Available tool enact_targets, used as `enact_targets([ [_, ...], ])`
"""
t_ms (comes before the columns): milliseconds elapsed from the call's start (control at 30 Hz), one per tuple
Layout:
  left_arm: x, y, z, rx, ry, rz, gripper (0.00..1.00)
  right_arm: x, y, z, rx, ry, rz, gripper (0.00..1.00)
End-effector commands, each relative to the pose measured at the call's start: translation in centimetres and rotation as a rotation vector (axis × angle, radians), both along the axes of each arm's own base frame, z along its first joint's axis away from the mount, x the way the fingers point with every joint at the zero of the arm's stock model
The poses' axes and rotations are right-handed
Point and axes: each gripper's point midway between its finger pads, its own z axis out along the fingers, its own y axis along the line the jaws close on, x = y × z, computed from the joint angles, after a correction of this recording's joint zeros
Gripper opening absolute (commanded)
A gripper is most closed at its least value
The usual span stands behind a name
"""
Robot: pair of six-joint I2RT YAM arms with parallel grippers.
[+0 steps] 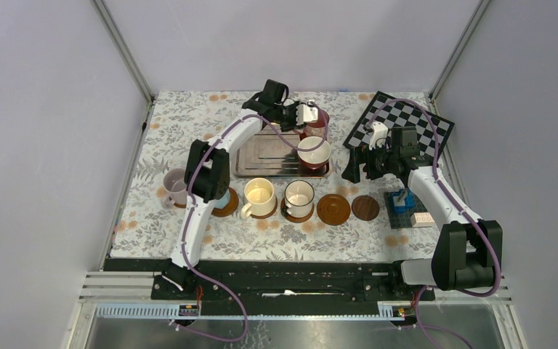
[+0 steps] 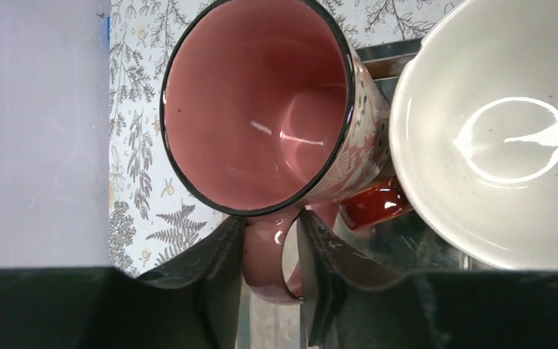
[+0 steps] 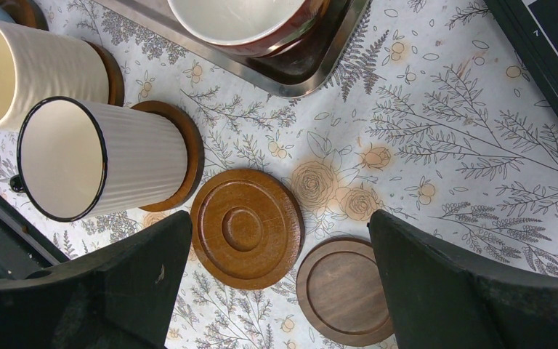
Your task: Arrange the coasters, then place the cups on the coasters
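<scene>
At the back of the table, my left gripper (image 1: 306, 114) (image 2: 271, 225) is shut on the handle of the pink cup (image 2: 258, 109) (image 1: 317, 121), one finger on each side. The dark red cup with a white inside (image 1: 314, 153) (image 2: 494, 145) stands right beside it on the silver tray (image 1: 261, 163). In the front row, the lilac cup (image 1: 174, 187), cream cup (image 1: 259, 196) and white cup (image 1: 299, 196) each sit on coasters. Two coasters lie bare: a brown one (image 1: 333, 209) (image 3: 245, 227) and a darker one (image 1: 365, 208) (image 3: 345, 291). My right gripper (image 1: 356, 166) (image 3: 280, 218) hangs open above these two.
A chessboard (image 1: 399, 123) (image 3: 552, 58) lies at the back right. Blue toy bricks (image 1: 405, 200) sit under the right forearm. My left arm crosses over the row's left part and partly hides a light blue cup there. Grey walls enclose the table.
</scene>
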Motion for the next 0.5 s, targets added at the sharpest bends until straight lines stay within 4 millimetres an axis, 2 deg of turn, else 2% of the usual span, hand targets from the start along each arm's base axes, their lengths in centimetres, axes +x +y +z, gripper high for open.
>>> enact_targets([
  [0,0.9,-0.1,1.8,-0.034,-0.034,0.014,0.27,0.6,0.0,0.4,0.0,-0.035,0.01,0.98],
  [167,1.2,1.9,3.4,-0.043,-0.027,0.072,0.12,0.5,0.2,0.5,0.011,-0.034,0.018,0.98],
  [333,1.2,5.0,5.0,-0.051,-0.015,0.164,0.04,0.5,0.3,0.7,0.016,-0.041,0.022,0.98],
  [467,0.5,7.8,5.2,-0.025,0.004,0.222,0.0,0.4,0.5,0.9,0.027,-0.041,0.028,0.98],
])
